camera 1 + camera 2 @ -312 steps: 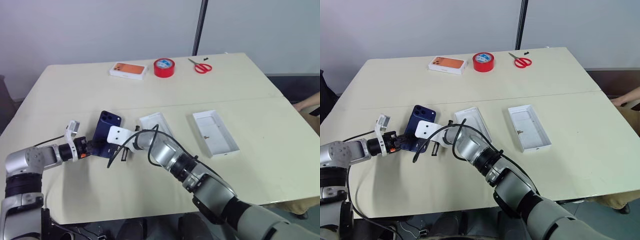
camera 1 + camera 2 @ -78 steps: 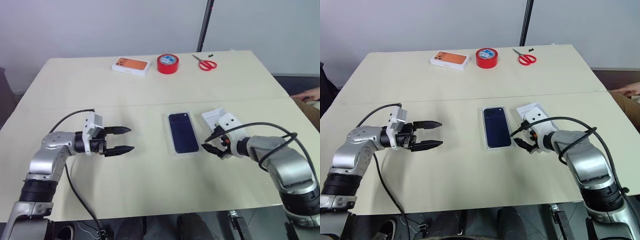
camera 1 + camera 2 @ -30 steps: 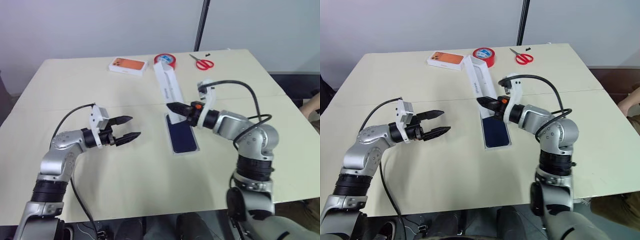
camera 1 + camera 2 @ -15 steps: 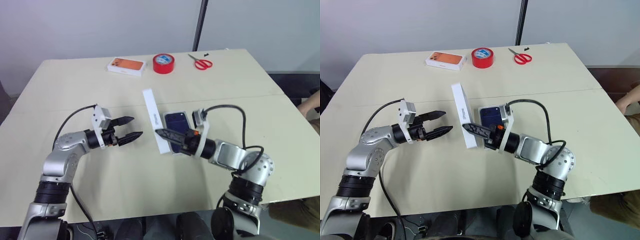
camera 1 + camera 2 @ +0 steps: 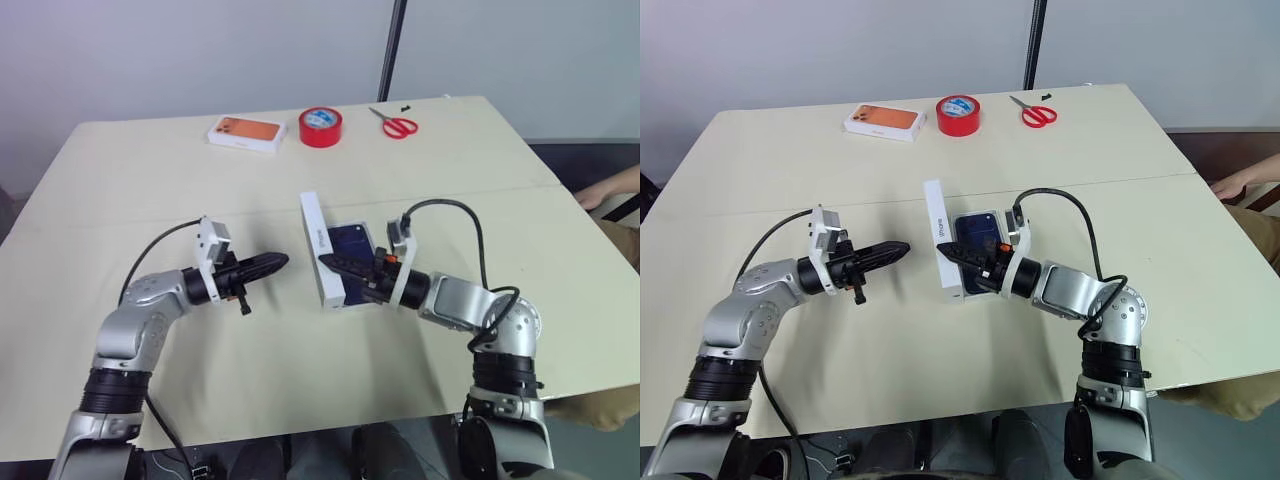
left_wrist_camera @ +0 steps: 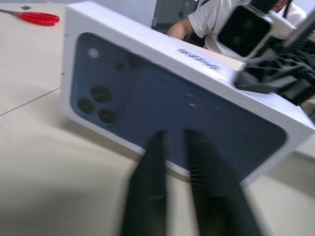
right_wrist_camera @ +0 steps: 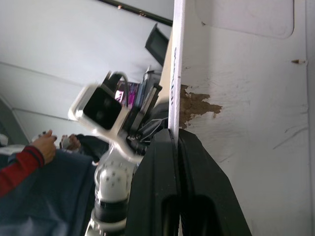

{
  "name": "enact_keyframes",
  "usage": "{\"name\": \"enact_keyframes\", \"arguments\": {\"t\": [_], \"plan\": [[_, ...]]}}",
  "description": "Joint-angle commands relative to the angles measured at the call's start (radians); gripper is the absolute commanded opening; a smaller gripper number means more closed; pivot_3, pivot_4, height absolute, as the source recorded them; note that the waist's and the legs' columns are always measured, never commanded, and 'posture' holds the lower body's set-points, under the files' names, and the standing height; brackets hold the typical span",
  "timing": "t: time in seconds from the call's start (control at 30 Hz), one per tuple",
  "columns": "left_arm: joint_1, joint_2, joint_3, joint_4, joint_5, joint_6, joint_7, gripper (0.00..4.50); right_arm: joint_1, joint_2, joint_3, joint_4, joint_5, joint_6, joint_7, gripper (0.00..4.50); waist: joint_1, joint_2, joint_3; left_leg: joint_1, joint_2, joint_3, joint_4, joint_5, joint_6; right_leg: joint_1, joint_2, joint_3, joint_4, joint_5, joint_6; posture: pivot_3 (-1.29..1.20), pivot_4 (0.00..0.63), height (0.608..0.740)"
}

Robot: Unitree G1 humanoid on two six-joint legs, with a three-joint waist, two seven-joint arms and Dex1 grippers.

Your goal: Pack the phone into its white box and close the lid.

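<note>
Lid in right gripper (tilted)

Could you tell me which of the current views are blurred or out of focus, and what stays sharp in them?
Left wrist view: the left claw is smeared and soft, the lid behind it is fairly sharp. Right wrist view: the right claw and the lid's edge are crisp, the other arm's camera mount beyond is blurred. Left eye view: the scissors and the red tape are sharp.
</note>
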Motion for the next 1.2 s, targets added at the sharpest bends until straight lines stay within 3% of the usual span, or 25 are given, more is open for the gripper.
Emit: {"name": "enact_keyframes", "arguments": {"t": [0.03,0.17,0.23,0.33,0.5,0.63,0.73,0.87,0.97,1.2], "plan": [[0.000,-0.005,-0.013,0.008,0.022,-0.025,0.003,0.05,-0.018,-0.022,0.022,-0.008,-0.025,-0.039,0.041,0.00,0.001,0.000,0.000,0.000,0.000,0.000,0.000,0.000,0.000,0.000,0.000,0.000,0.000,0.000,0.000,0.00,0.150,0.740],[-0.015,-0.053,-0.041,0.045,0.047,-0.059,0.021,0.05,-0.015,-0.042,0.036,-0.021,-0.025,-0.058,0.063,0.00,0.003,0.000,0.000,0.000,0.001,0.000,0.000,0.000,0.000,0.000,0.000,0.000,0.000,0.000,0.000,0.00,0.150,0.740],[-0.028,-0.092,-0.063,0.080,0.074,-0.086,0.035,0.00,-0.011,-0.051,0.042,-0.029,-0.017,-0.063,0.066,0.58,0.005,0.000,0.000,0.000,0.001,0.000,0.000,0.000,0.000,0.000,-0.001,0.000,0.000,0.000,0.000,0.00,0.150,0.740],[-0.058,-0.154,-0.091,0.160,0.106,-0.130,0.045,0.00,-0.006,-0.070,0.033,-0.038,-0.032,-0.090,0.058,1.89,0.005,0.000,0.000,0.000,0.001,0.000,0.001,0.000,0.000,0.001,-0.001,0.000,0.000,0.000,0.000,0.00,0.150,0.740],[-0.141,-0.253,-0.145,0.274,0.173,-0.216,0.057,0.00,-0.052,-0.255,-0.054,-0.094,-0.025,-0.119,0.038,4.44,0.014,0.000,0.000,-0.001,-0.001,0.000,0.002,0.000,0.000,0.001,-0.003,0.000,-0.001,0.000,0.000,0.00,0.150,0.740],[-0.196,-0.315,-0.158,0.328,0.182,-0.237,0.059,0.00,-0.045,-0.475,-0.083,-0.171,-0.103,-0.095,0.119,4.44,0.025,0.000,0.000,-0.002,-0.002,0.001,0.002,-0.001,0.001,0.000,-0.002,0.000,-0.002,0.000,0.000,0.00,0.150,0.740],[-0.214,-0.348,-0.172,0.342,0.186,-0.233,0.053,0.00,0.015,-0.646,-0.005,-0.238,-0.359,-0.165,0.240,4.44,0.031,0.000,0.000,-0.001,-0.001,0.001,0.002,-0.001,0.003,0.001,0.000,-0.001,-0.003,0.000,0.000,0.00,0.150,0.740],[-0.209,-0.347,-0.167,0.332,0.187,-0.227,0.051,0.00,0.001,-0.617,0.061,-0.268,-0.455,-0.220,0.309,4.44,0.019,-0.001,0.000,0.000,-0.001,0.004,0.002,-0.002,0.004,0.001,0.000,0.001,-0.002,0.000,0.000,0.00,0.150,0.740],[-0.199,-0.317,-0.151,0.299,0.178,-0.202,0.047,0.00,0.004,-0.596,0.160,-0.300,-0.609,-0.277,0.327,3.60,0.023,-0.001,0.000,0.000,0.001,0.003,0.002,-0.002,0.004,0.001,0.001,0.001,-0.002,0.000,0.000,0.00,0.150,0.740],[-0.218,-0.208,-0.027,0.277,0.134,-0.120,0.115,0.00,-0.001,-0.549,0.363,-0.301,-0.916,-0.442,0.428,0.03,0.030,-0.001,0.000,0.000,0.000,0.002,0.002,0.001,0.000,0.001,0.000,0.001,-0.002,0.000,0.000,0.00,0.150,0.740]]}}
